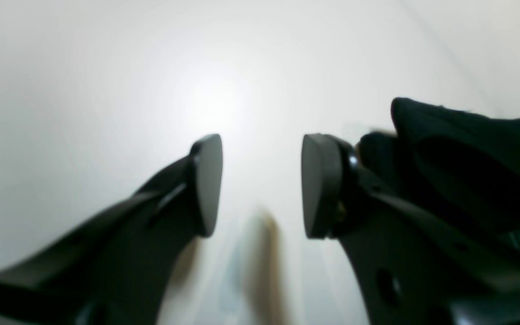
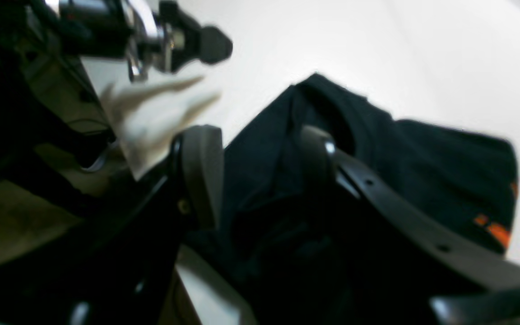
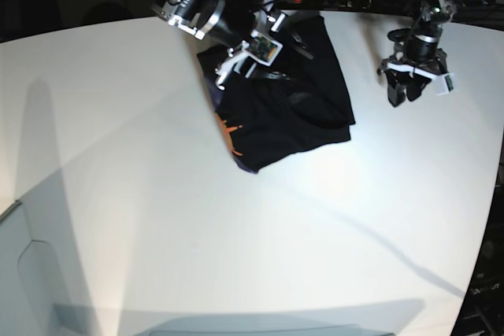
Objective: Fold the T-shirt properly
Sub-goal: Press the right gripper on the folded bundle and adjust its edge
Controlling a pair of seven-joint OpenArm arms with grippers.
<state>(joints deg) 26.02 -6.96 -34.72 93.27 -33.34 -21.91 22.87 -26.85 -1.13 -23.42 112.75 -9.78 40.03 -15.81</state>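
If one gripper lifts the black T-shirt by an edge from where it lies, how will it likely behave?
The T-shirt lies bunched in soft overlapping folds on the white table, so it will probably hang limp and drape rather than hold its shape. Layers may slide apart, since nothing pins them. It looks like thin cloth, likely light for its spread, so pushing would probably wrinkle it more than move it whole.

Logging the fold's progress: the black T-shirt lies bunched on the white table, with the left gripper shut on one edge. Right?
Not quite. The left gripper is open and holds nothing, its fingers apart over bare table, as the left wrist view shows. The T-shirt does lie bunched there.
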